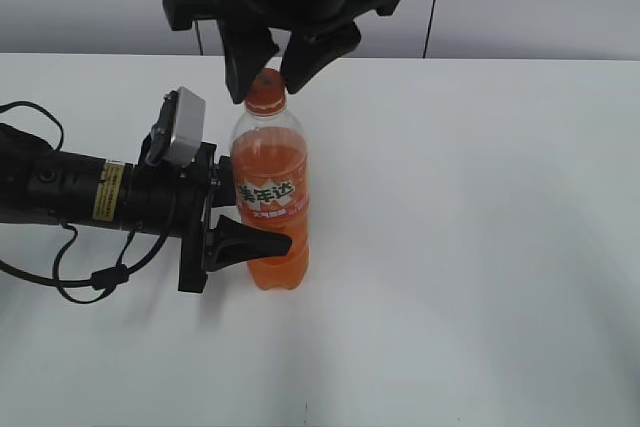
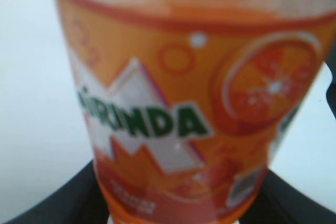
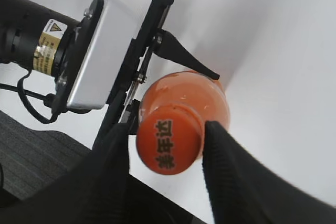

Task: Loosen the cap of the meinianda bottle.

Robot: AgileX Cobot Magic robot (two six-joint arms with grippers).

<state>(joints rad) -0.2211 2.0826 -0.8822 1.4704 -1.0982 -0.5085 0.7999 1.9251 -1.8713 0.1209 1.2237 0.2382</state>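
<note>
Exterior view: I read the meinianda bottle (image 1: 270, 197) standing upright on the white table (image 1: 480, 247), left of centre and well clear of every edge.
Left gripper (image 1: 245, 209): nearest to me, it comes in level from the left edge, fingers clamped around the bottle's lower body at the label.
Right gripper (image 1: 266, 72): it hangs from above at the far side, fingers set either side of the cap (image 1: 266, 89).
Right wrist view: the pads sit against or just beside the cap; I cannot tell whether they bite, so I call this claw undetermined.
Step in hand: I judge it to be seating the grip on the cap before turning.
Method: I would close squarely on the cap only, above the neck ring, keep the left clamp firm, then turn about the bottle's axis.
Obscured: left wrist view is blurred and filled by the label; the bottle's base and that gripper's fingertips are cut off.
</note>
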